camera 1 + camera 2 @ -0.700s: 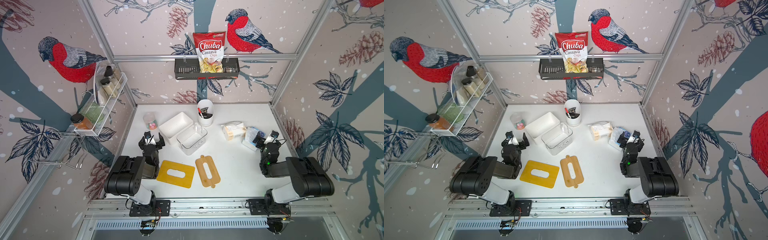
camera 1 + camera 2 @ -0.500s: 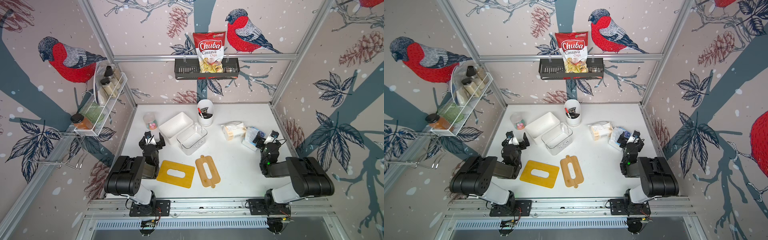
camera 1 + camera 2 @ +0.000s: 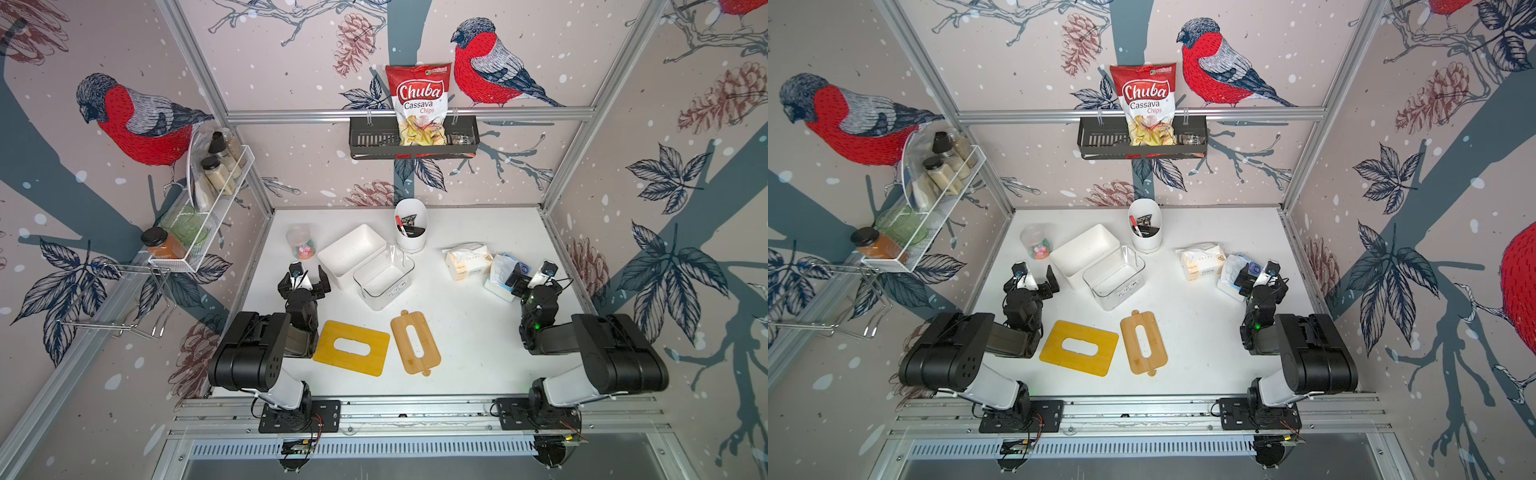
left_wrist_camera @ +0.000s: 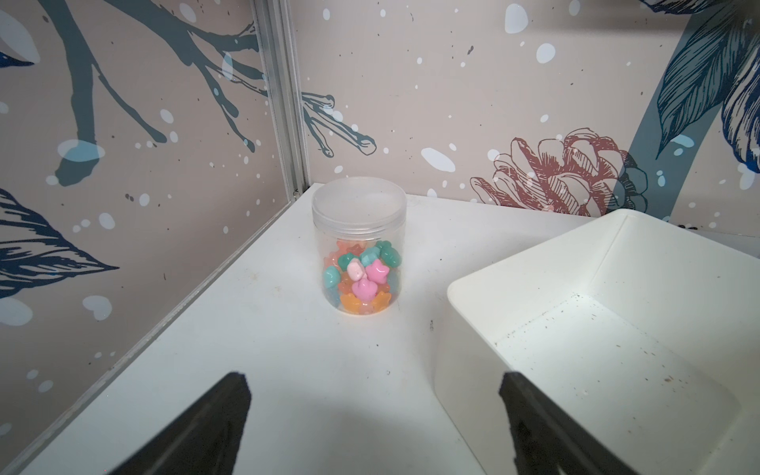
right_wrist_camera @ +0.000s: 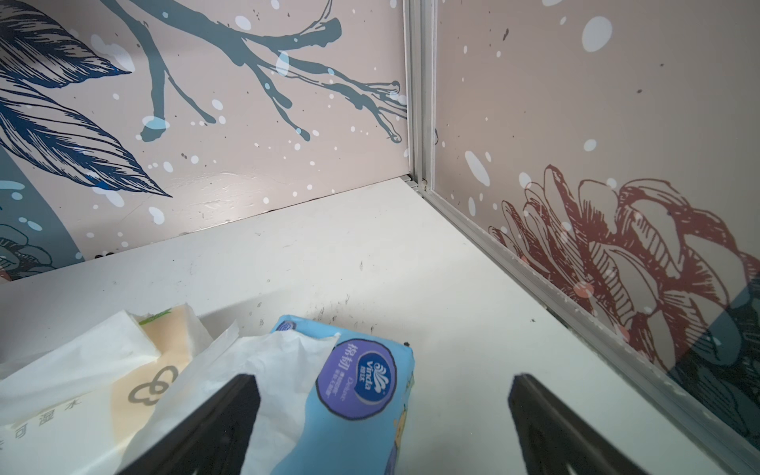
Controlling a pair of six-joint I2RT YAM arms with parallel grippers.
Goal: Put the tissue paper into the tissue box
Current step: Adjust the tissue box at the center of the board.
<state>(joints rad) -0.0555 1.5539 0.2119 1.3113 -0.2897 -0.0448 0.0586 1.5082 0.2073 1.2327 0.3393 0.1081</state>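
Observation:
Two tissue paper packs lie at the right of the table: a beige one (image 3: 467, 262) (image 5: 82, 390) and a blue one (image 3: 500, 274) (image 5: 353, 395) with a white sheet (image 5: 267, 362) sticking out. My right gripper (image 3: 530, 278) (image 5: 382, 378) is open just over the blue pack's near end, holding nothing. A white tissue box (image 3: 351, 253) (image 4: 464, 349) and a clear box (image 3: 384, 282) stand open mid-table, both empty. My left gripper (image 3: 304, 282) (image 4: 372, 378) is open beside the white box's left corner.
Two slotted lids lie in front of the boxes, a yellow one (image 3: 328, 349) and a narrower bamboo one (image 3: 428, 353). A candy jar (image 4: 360, 246) stands by the left wall and a white pen cup (image 3: 410, 226) behind the boxes. Wall racks hang above.

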